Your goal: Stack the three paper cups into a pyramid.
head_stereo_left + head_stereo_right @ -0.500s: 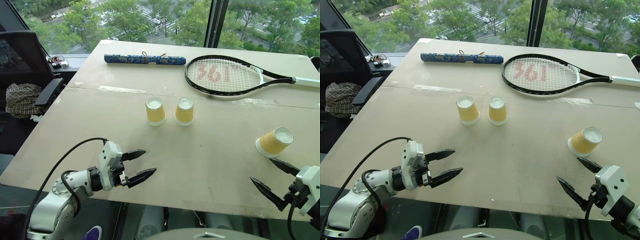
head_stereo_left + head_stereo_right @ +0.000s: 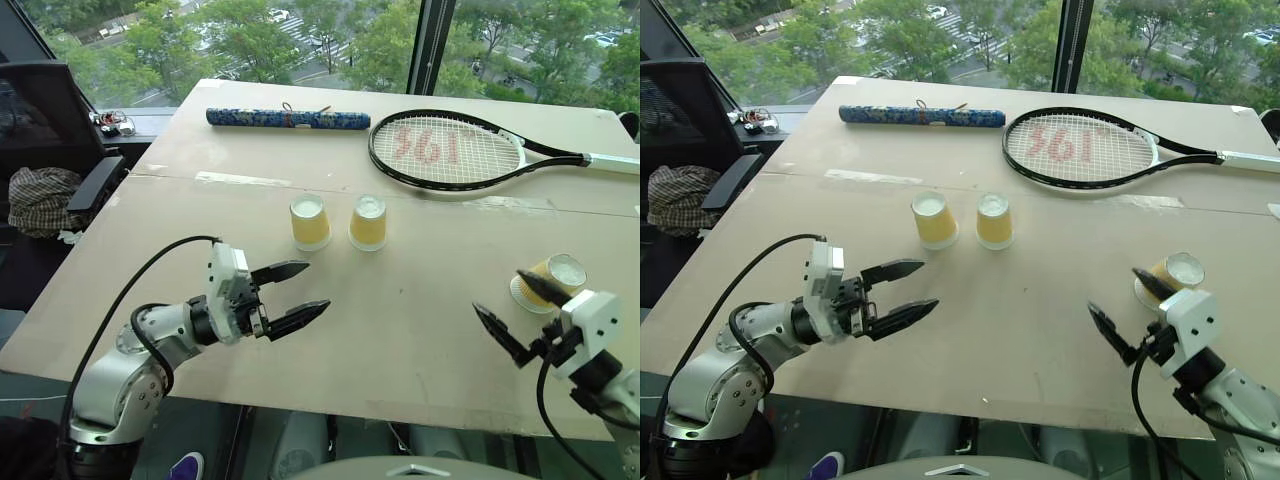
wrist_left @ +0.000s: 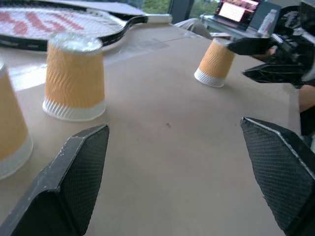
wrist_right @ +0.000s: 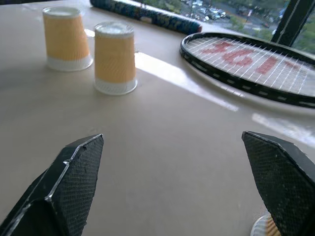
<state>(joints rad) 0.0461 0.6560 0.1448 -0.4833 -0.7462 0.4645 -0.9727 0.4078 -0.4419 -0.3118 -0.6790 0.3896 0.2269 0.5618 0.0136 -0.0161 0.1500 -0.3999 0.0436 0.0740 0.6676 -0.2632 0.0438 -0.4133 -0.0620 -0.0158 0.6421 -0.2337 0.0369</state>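
Two yellow-orange paper cups [image 2: 310, 222] [image 2: 368, 222] stand upside down side by side, a small gap apart, in the middle of the table [image 2: 400, 340]. The third cup [image 2: 558, 278] stands upside down at the right, partly behind one finger of my right gripper [image 2: 497, 291]. That gripper is open, holds nothing, and hovers just left of this cup. My left gripper [image 2: 318, 285] is open and empty too, low over the table in front of the pair and pointing right. The left wrist view shows the pair [image 3: 75, 76] and the third cup [image 3: 215, 63].
A tennis racket [image 2: 450, 150] lies behind the cups at the back right. A blue patterned roll [image 2: 288, 118] lies at the back. A black chair [image 2: 60, 130] with a checked cloth stands off the table's left side. The table's front edge runs below both grippers.
Both grippers have moved forward over the table. The left came nearer the pair of cups; the right rose and moved in beside the third cup. The cups have not moved.
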